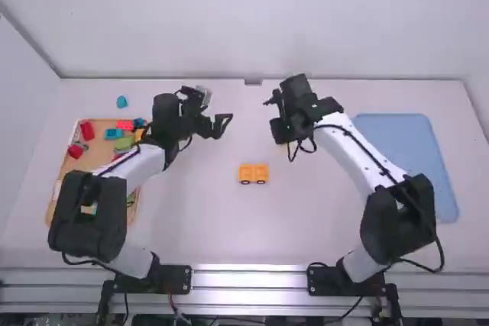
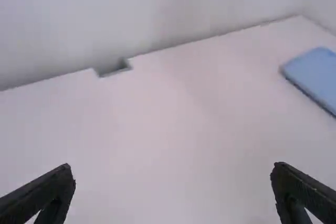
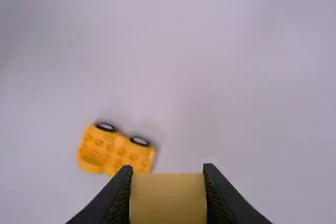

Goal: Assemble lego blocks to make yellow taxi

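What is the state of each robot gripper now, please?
Left gripper: open, holding nothing.
Right gripper: closed on a yellow, block-shaped toy piece.

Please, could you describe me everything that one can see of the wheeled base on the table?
The wheeled base is orange-yellow and looks like plastic. It has two box-like halves in a row, with studs on top. Two dark wheels with pale centres show along the side facing the arms' bases. It stands upright on the white table, between the two arms. The right pincer, holding a yellow block, is apart from it.
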`<state>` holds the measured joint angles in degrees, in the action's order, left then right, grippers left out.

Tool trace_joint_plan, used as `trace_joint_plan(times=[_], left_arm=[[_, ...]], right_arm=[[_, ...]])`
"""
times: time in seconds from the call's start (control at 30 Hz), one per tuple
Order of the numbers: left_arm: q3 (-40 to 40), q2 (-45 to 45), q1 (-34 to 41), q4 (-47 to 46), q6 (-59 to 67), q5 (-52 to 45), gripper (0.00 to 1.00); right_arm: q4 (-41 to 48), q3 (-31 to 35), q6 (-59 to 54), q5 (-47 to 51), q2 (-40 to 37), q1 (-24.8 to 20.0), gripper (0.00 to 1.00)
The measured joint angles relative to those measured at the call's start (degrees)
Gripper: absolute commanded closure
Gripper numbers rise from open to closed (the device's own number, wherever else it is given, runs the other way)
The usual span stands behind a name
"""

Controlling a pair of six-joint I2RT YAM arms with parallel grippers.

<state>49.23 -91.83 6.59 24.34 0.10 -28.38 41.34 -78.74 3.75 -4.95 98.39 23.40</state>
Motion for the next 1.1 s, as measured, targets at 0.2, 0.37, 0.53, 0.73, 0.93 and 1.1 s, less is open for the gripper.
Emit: trace_joint_plan(times=[0.2,0.37,0.53,0.73,0.93,1.1], left_arm=[[0.0,9.6,0.0,-6.4,0.0,10.9,0.01],[0.0,13.6,0.0,-8.1,0.4,15.2,0.01],[0.0,14.0,0.0,-8.7,1.3,16.5,0.01],[0.0,14.0,0.0,-9.1,1.5,17.1,0.01],[0.0,13.9,0.0,-9.8,1.5,17.1,0.01],[0.0,14.0,0.0,-10.6,1.5,17.1,0.01]], right_arm=[[3.7,0.0,8.2,1.7,11.6,-0.9,1.00],[3.8,0.1,15.5,1.9,16.2,-2.2,1.00],[4.3,0.1,25.5,1.6,16.9,-4.1,1.00],[7.8,0.9,49.6,1.5,16.9,-6.9,1.00],[3.7,5.7,75.0,-1.4,16.9,-7.5,1.00],[-0.5,7.6,84.8,-3.4,16.9,-6.7,1.00]])
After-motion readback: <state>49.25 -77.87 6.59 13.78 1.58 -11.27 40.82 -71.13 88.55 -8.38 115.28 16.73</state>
